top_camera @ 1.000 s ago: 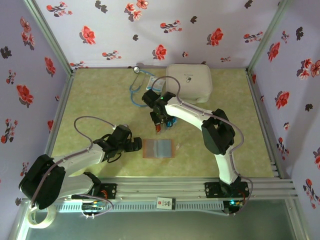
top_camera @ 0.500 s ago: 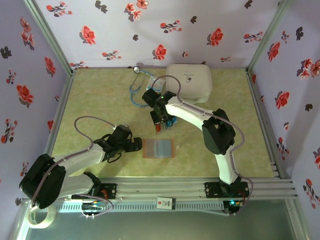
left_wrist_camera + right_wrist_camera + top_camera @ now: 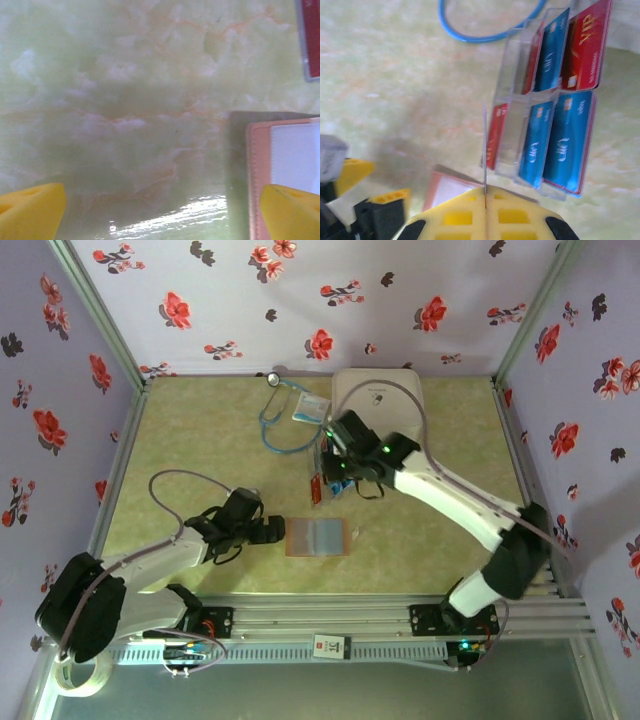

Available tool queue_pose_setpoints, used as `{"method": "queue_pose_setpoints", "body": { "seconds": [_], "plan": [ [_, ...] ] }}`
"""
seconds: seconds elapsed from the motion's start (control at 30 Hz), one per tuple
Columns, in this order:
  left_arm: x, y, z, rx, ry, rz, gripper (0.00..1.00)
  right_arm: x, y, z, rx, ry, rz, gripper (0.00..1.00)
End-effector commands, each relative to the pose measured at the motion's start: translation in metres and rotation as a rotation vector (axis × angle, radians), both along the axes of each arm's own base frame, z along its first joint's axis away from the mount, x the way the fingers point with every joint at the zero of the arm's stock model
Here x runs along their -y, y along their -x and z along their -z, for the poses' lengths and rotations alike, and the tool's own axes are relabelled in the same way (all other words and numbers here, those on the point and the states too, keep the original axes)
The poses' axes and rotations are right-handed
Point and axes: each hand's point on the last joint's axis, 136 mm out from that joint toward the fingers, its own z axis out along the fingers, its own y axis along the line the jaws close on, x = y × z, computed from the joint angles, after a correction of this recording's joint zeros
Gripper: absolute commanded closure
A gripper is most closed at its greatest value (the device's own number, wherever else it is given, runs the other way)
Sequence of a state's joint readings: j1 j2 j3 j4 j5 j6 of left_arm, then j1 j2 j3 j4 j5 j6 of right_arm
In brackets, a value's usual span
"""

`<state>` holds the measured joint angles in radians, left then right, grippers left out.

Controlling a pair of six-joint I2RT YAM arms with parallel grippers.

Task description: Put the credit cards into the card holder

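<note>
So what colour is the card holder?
The card holder is pinkish tan with a pale centre, clearest in the left wrist view.

My left gripper (image 3: 161, 214) spread wide over marbled green table (image 3: 120, 100), yellow fingertips (image 3: 30, 212) far apart, right one overlapping card holder (image 3: 256, 175), red card (image 3: 314, 35) well beyond it.

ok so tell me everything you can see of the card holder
The card holder is a small, flat, squarish pouch, tan-brown and leather-like. A pale window pane fills most of its upper face inside a seamed border. It lies flat on the green marbled table, near the middle, just ahead of the arm bases. The open left gripper sits at its left edge; whether they touch cannot be told.
</note>
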<state>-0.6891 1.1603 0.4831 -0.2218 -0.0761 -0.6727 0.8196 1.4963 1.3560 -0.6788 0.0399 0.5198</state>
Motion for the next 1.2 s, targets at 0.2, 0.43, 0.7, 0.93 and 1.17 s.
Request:
{"method": "queue_pose_setpoints", "body": {
  "seconds": [0.2,0.43,0.7,0.93,1.17],
  "plan": [
    [0.015,0.008,-0.020,0.016,-0.042,0.092,0.00,0.002,0.042,0.036,-0.030,-0.461,0.069,1.00],
    [0.014,0.012,-0.017,0.023,-0.184,0.104,0.00,0.010,0.064,0.072,-0.065,-0.621,0.078,1.00],
    [0.023,0.010,-0.015,0.035,-0.253,0.129,0.00,0.020,0.085,0.096,-0.053,-0.663,0.078,1.00],
    [0.033,0.006,-0.014,0.052,-0.253,0.149,0.00,0.026,0.092,0.106,-0.054,-0.632,0.088,1.00],
    [0.038,0.005,-0.006,0.047,-0.258,0.157,0.00,0.024,0.093,0.111,-0.057,-0.623,0.083,1.00]
  ]
}}
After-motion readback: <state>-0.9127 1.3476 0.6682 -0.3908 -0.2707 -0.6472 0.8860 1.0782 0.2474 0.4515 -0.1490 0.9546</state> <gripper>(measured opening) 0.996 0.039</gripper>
